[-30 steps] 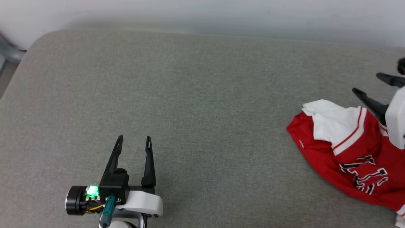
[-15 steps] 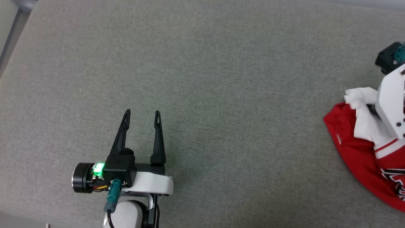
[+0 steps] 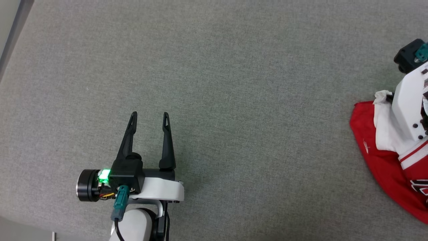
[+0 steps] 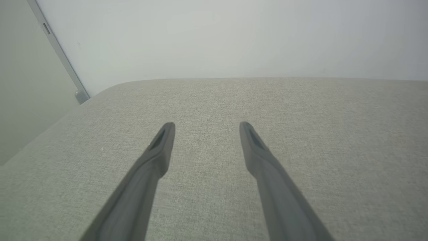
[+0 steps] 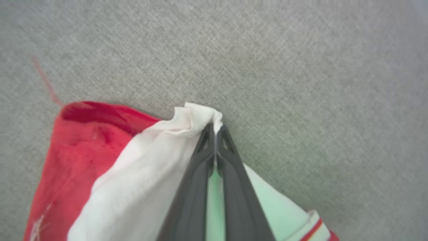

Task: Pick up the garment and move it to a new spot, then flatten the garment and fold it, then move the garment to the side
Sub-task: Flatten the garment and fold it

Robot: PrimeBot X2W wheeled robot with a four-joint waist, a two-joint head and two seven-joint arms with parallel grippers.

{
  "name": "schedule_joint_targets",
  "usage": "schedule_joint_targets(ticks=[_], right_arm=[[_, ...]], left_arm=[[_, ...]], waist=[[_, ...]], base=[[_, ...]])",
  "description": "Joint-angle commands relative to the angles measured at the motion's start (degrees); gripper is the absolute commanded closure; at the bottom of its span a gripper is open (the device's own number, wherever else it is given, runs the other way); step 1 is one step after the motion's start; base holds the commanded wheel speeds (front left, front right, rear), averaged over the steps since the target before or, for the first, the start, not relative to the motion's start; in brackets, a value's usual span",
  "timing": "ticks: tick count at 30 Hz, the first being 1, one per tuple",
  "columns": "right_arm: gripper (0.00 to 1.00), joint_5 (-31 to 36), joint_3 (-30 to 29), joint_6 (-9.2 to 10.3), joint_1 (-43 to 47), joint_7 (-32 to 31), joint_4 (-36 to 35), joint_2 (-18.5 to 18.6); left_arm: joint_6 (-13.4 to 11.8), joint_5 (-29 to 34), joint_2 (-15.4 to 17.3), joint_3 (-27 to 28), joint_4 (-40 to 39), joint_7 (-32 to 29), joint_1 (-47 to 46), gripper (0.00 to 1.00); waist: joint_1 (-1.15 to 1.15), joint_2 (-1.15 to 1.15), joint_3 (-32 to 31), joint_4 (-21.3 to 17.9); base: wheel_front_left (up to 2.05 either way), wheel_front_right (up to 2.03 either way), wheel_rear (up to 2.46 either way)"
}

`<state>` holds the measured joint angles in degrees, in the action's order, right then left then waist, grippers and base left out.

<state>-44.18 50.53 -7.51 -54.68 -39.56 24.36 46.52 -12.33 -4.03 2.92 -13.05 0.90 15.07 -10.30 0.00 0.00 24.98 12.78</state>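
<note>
- The head view takes in the wide grey cloth-covered surface [image 3: 234, 83]. The shirt [image 3: 374, 157] lies bunched at its far right edge, well apart from the left gripper [image 3: 149, 114] at the lower left.
- From the head, the left gripper hangs over bare cloth with its two fingers spread and nothing between them.
- The left wrist view looks along the left gripper [image 4: 207, 124] and confirms the wide gap. It adds the rounded far edge of the surface [image 4: 301, 117], a pale wall [image 4: 234, 33] behind it and a slanted metal strip [image 4: 60, 53] at the left.
- In the head view the right arm's white wrist casing [image 3: 406, 107] covers the top of the shirt, so the grip itself is hidden there. A bit of black lettering [image 3: 419, 185] shows at the right edge.
- The right wrist view supplies the grip: the right gripper [image 5: 215, 129] is pinched tight on a raised fold of the white sleeve [image 5: 140, 174], with cloth caught between the tips.
- That view also shows the red body of the shirt [image 5: 77, 150] lying on the surface to the left of the fingers.
</note>
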Motion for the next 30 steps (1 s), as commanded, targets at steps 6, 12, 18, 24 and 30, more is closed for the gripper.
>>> schedule_joint_targets(ticks=[6, 12, 18, 24, 30], right_arm=[[1.0, -2.37, -0.09, 0.04, -0.53, 11.44, -1.63, 0.5], [1.0, -4.02, -2.33, 0.04, 1.75, 20.5, -7.03, 3.15], [1.0, -3.09, -4.6, 0.04, 3.88, 23.53, -13.94, 4.77], [1.0, -0.68, -3.85, 0.04, 3.43, 22.14, -20.14, 0.62], [1.0, -0.28, 2.09, 0.05, -1.32, 19.54, -23.38, -7.29]], left_arm=[[0.68, 1.29, -0.05, 1.49, 0.37, 0.15, 1.91, 0.0], [1.48, 2.17, 0.13, 2.88, 0.23, 0.15, 4.4, 0.0], [2.2, 2.75, 0.32, 3.56, -0.05, 0.15, 6.47, 0.0], [2.75, 2.88, 0.25, 3.27, -0.53, 0.15, 6.45, 0.0], [2.99, 2.81, 0.14, 2.53, -0.89, 0.15, 5.17, 0.0]], waist=[[0.0, 0.0, -4.6, -1.72], [0.0, 0.0, -8.72, -3.22], [0.0, 0.0, -11.29, -3.86], [0.0, 0.0, -11.7, -2.47], [0.0, 0.0, -10.3, 0.5]], base=[[0.0, 0.0, 0.0], [0.0, 0.0, 0.0], [0.0, 0.0, 0.0], [0.0, 0.0, 0.0], [0.0, 0.0, 0.0]])
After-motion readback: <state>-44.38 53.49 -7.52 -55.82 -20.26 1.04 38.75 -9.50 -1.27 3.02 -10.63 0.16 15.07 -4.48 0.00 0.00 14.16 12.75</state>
